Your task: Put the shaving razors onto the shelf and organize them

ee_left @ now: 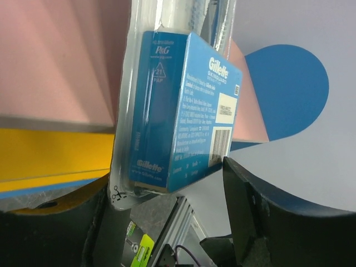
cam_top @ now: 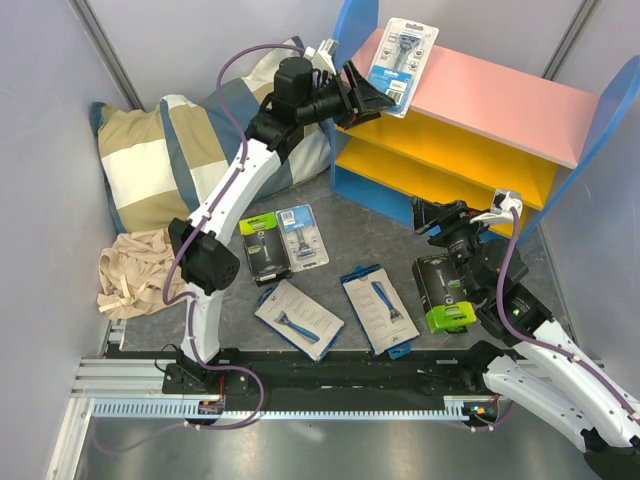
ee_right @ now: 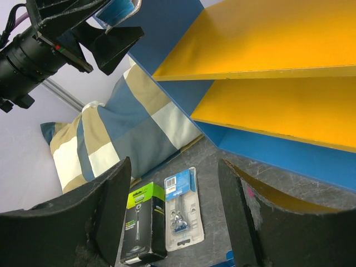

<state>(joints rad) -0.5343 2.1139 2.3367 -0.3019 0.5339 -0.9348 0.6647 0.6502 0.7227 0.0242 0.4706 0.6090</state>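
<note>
One clear razor pack (cam_top: 402, 55) up at the shelf (cam_top: 500, 100) top, one lower down
It has a blue card and leans over the left end of the pink top board. In front of the shelf lie a second clear pack (cam_top: 302, 236) touching a black-and-green box (cam_top: 262, 247), two flat white boxes (cam_top: 299, 319) (cam_top: 379, 309), and another black-and-green box (cam_top: 445, 292).

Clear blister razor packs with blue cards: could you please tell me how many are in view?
2. One blister pack is held by the left gripper at the shelf's pink top board; the other blister pack lies on the table beside a black-and-lime-green box.
</note>
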